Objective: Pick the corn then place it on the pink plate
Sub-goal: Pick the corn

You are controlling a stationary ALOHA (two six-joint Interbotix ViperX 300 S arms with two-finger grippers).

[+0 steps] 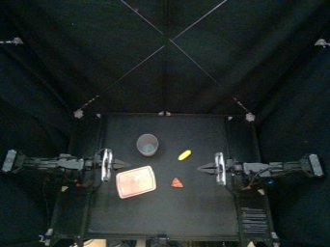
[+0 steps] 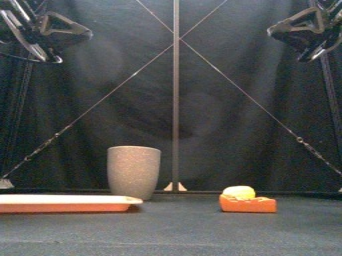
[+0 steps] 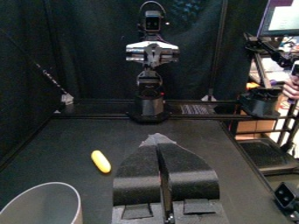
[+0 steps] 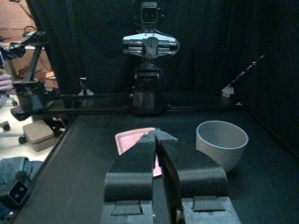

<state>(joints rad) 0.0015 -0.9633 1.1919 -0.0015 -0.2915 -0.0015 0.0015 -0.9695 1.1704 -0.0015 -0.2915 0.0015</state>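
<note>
- Corn [image 1: 186, 153] lies untouched at centre frame; pink plate [image 1: 134, 180] sits lower left, awaiting it.
- Left claw [image 1: 103, 166] and right claw [image 1: 218, 167] are pinched closed, empty, parked aside.

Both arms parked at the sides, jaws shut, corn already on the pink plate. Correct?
No. The corn lies on the bare table, beside the grey cup, apart from the pink plate; the top view shows it. The rest holds.

Grey speckled cup [image 1: 151, 145], small red toy [image 1: 177, 180], well apart
</note>
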